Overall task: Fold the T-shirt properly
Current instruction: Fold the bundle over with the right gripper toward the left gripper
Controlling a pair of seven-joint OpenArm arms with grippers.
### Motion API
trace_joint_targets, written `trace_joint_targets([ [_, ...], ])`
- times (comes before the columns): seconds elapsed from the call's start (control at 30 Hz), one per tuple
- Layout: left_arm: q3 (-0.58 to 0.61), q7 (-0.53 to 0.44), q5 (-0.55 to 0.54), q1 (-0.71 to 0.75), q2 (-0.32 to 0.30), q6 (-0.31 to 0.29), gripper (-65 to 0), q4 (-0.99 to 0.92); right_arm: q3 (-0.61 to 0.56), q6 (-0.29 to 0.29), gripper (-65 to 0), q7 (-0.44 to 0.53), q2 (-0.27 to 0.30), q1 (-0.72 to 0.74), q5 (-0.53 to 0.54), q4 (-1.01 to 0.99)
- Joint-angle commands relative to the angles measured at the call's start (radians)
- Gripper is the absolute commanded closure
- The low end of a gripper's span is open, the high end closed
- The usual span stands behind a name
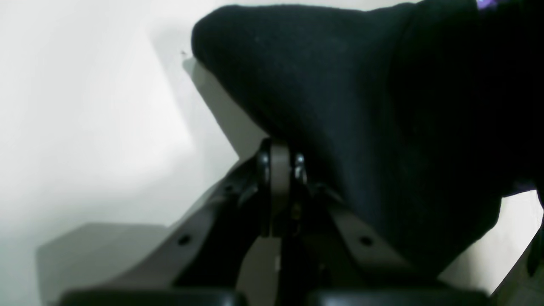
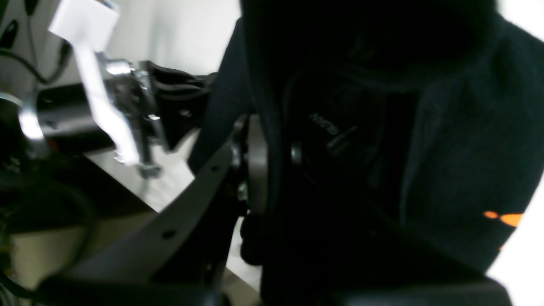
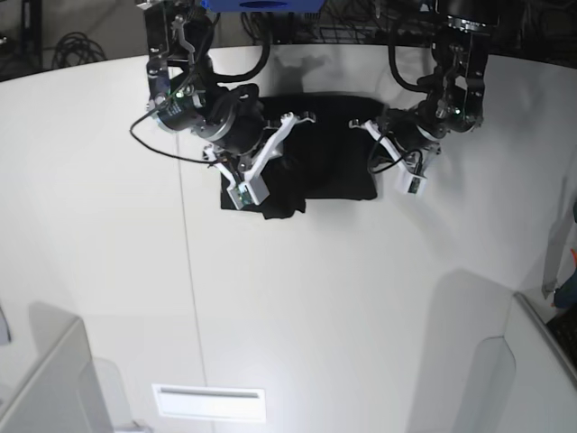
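The black T-shirt (image 3: 326,171) lies bunched at the far middle of the white table (image 3: 297,298). In the base view my right gripper (image 3: 270,149) is at its left end and my left gripper (image 3: 379,135) at its right edge. In the left wrist view, the left gripper (image 1: 281,159) is shut, with the T-shirt (image 1: 382,127) rising from its tips and lifted off the table. The right gripper (image 2: 272,155) is shut on a fold of the T-shirt (image 2: 459,170). A neck label and a bit of orange print (image 2: 503,218) show there.
Both arm bases and cables stand along the table's far edge (image 3: 315,36). My left gripper is close on the left in the right wrist view. A white slot plate (image 3: 209,403) lies near the front, with grey panels at both front corners.
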Motion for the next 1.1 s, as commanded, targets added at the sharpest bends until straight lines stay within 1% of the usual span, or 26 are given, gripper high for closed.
trace_joint_targets([
  [0.0, 0.003, 0.025, 0.020, -0.002, 0.010, 0.010, 0.0, 0.004, 0.009, -0.001, 0.0, 0.020, -0.001, 0.011, 0.012, 0.011],
  [0.1, 0.013, 0.027, 0.020, -0.019, 0.028, 0.010, 0.0, 0.002, 0.040, -0.001, 0.0, 0.013, 0.007, 0.015, 0.014, 0.011],
  [0.2, 0.074, 0.027, 0.020, -0.044, 0.036, 0.010, 0.0, -0.024, 0.073, -0.001, 0.0, 0.013, 0.008, 0.016, 0.014, 0.013],
  [0.27, 0.100, 0.027, 0.020, -0.059, 0.039, 0.010, 0.0, -0.052, 0.083, -0.001, 0.0, 0.013, 0.008, 0.016, 0.014, 0.011],
  [0.33, 0.105, 0.027, 0.017, -0.068, 0.041, 0.010, 0.0, -0.058, 0.077, -0.001, 0.0, 0.014, 0.022, 0.016, 0.014, 0.011],
  [0.53, 0.092, 0.027, 0.014, -0.068, 0.031, 0.010, 0.0, 0.001, 0.073, -0.001, 0.0, 0.020, 0.016, 0.016, 0.014, 0.010],
  [0.63, 0.034, 0.027, 0.011, -0.058, 0.031, 0.010, 0.0, 0.014, 0.069, -0.001, 0.0, 0.013, 0.011, 0.015, 0.014, 0.011],
  [0.7, 0.005, 0.027, 0.011, -0.038, 0.031, 0.010, 0.0, 0.031, 0.027, -0.001, 0.0, 0.019, 0.011, 0.013, 0.015, 0.011],
  [0.83, -0.040, 0.027, 0.011, -0.010, -0.001, 0.010, 0.0, 0.074, -0.028, -0.002, 0.0, 0.022, 0.008, 0.018, 0.014, 0.010],
  [0.87, -0.044, 0.027, 0.011, -0.009, -0.007, 0.010, 0.0, 0.079, -0.034, -0.005, 0.0, 0.022, -0.004, 0.024, 0.009, 0.010],
  [0.97, -0.046, 0.027, 0.011, 0.015, -0.042, 0.010, 0.0, 0.080, -0.046, -0.048, 0.0, 0.022, -0.010, 0.031, 0.007, -0.015],
  [1.07, -0.046, 0.027, 0.011, 0.047, -0.071, 0.010, 0.0, 0.099, -0.046, -0.056, 0.0, 0.022, -0.015, 0.042, 0.011, -0.046],
])
